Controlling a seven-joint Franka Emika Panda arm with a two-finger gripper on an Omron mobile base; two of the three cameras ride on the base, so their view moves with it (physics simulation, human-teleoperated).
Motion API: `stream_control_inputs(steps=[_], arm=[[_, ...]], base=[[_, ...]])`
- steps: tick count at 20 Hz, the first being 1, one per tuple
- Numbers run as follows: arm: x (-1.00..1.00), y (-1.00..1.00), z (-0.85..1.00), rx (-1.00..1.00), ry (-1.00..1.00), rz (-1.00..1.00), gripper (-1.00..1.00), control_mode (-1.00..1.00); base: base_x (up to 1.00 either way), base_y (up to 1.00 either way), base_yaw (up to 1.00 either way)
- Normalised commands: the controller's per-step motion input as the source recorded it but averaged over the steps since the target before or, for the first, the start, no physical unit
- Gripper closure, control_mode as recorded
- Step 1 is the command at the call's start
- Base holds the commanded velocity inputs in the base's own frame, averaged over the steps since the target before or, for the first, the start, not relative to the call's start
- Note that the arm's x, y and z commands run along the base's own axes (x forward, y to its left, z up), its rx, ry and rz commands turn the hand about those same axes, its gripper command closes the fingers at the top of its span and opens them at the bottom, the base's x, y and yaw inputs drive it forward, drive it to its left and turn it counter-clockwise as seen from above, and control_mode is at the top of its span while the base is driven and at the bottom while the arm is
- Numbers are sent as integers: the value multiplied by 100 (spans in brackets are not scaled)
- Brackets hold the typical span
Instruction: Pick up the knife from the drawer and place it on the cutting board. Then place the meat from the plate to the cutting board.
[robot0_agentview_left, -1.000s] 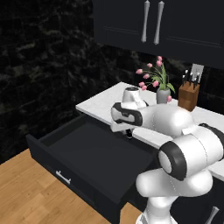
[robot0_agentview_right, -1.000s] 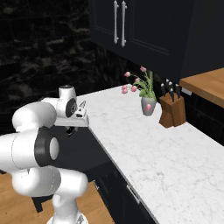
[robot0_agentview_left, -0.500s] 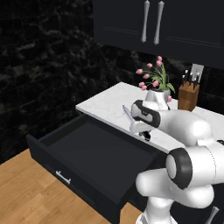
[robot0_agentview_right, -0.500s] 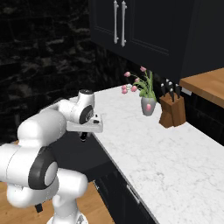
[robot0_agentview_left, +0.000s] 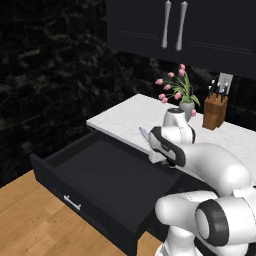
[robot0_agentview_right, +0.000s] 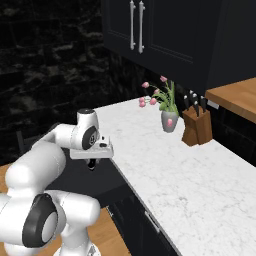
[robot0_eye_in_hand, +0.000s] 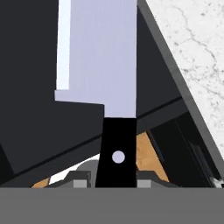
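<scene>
Gripper (robot0_eye_in_hand: 116, 180) gripping knife (robot0_eye_in_hand: 114, 87) above drawer (robot0_agentview_left: 95, 175)

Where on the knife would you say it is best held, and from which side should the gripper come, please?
By the black handle, as now: the gripper is shut on the knife at the handle, coming from above onto the knife's flat side, with a finger on each narrow edge of the handle. The wide, pointed blade stays clear, pointing away above the open drawer.

The hand view's top edge is cutting off the knife (robot0_eye_in_hand: 98, 57) blade's tip, and the grey band is hiding its black handle's lower end
</scene>
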Motion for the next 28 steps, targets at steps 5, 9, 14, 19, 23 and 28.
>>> stream_control_inputs(steps=[5, 9, 14, 19, 23, 28], arm=[[0, 0, 0, 0, 0, 0, 100, -100], [-5, 0, 0, 0, 0, 0, 100, -100], [-2, 0, 0, 0, 0, 0, 100, 100], [0, 0, 0, 0, 0, 0, 100, 100], [0, 0, 0, 0, 0, 0, 100, 100], [0, 0, 0, 0, 0, 0, 100, 100]], base=[[0, 0, 0], [0, 0, 0], [-37, 0, -30], [-60, 5, -77], [-39, 0, -83], [-11, -26, -84]])
